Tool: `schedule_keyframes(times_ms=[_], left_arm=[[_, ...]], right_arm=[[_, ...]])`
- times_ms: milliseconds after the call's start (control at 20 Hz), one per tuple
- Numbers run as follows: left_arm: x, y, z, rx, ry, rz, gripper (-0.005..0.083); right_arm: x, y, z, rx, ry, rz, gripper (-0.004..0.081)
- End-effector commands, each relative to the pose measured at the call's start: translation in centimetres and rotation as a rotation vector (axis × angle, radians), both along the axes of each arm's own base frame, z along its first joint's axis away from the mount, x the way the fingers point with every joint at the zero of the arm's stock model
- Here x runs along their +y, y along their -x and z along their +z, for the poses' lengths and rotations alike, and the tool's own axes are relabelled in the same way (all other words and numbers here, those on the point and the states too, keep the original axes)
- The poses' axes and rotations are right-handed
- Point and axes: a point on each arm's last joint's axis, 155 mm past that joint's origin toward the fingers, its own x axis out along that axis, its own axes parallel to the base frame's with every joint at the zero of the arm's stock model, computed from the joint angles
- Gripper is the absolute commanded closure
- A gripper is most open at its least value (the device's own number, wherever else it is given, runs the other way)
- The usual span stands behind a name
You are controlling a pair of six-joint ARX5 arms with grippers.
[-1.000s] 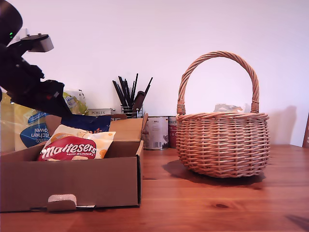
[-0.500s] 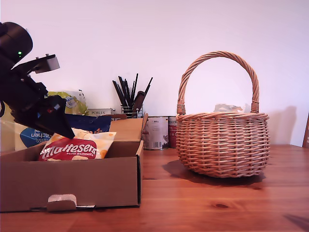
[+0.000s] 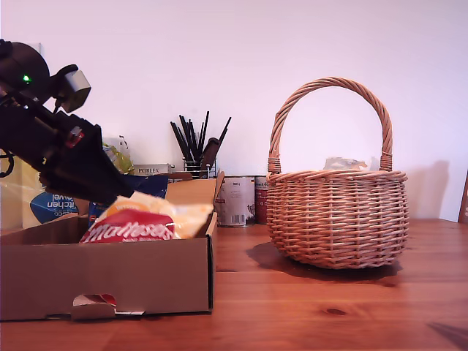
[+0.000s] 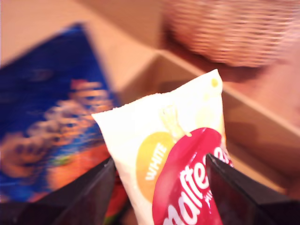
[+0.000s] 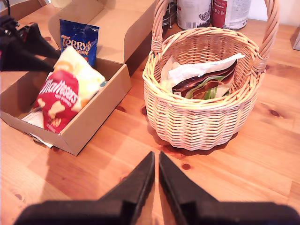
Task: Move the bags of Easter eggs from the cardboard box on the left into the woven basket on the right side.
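Maltesers bag (image 3: 139, 223) in cardboard box (image 3: 110, 274), exterior view's left of woven basket (image 3: 336, 219).

"Maltesers" bag (image 5: 60, 96) ("Terry's" on blue bag (image 5: 78, 41))

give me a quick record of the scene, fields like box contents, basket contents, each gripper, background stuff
box contents: Maltesers bag and Terry's bag in the cardboard box
basket contents: woven basket holds two packets, one cream, one green-brown
my first gripper: jaws either side of the Maltesers bag; grip not confirmed
my second gripper: shut, holding nothing, above the wooden table
background: utensil pot, two tins, kitchen towel pack
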Motion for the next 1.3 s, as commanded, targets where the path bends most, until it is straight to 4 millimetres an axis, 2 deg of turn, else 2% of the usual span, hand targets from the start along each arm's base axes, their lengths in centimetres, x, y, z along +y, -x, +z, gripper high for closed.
schedule_keyframes(times_ms=[0, 350, 450, 800, 1000, 1100, 1250], left_arm=[[-0.8, 1.0, 0.0, 0.024, 0.025, -0.043, 0.0240], [-3.8, 4.5, -0.4, 0.075, 0.031, -0.181, 0.0240], [-4.3, 5.1, -1.1, 0.097, 0.019, -0.200, 0.0241], [-5.1, 5.4, -7.6, 0.196, -0.065, -0.217, 0.0240], [-5.7, 6.0, -9.4, 0.228, -0.072, -0.236, 0.0246], [-5.8, 5.9, -9.3, 0.222, -0.067, -0.239, 0.0349], [-6.0, 5.6, -8.6, 0.213, -0.050, -0.242, 0.0662]], right_arm=[[0.1, 0.0, 0.6, -0.018, -0.002, 0.006, 0.0783], [0.1, 0.0, 0.6, -0.018, -0.002, 0.006, 0.0783], [0.1, 0.0, 0.6, -0.018, -0.002, 0.006, 0.0783], [0.1, 0.0, 0.6, -0.018, -0.002, 0.006, 0.0783], [0.1, 0.0, 0.6, -0.017, -0.002, 0.005, 0.0783], [0.1, 0.0, 0.6, -0.017, -0.002, 0.005, 0.0783], [0.1, 0.0, 0.6, -0.018, -0.001, 0.005, 0.0783]])
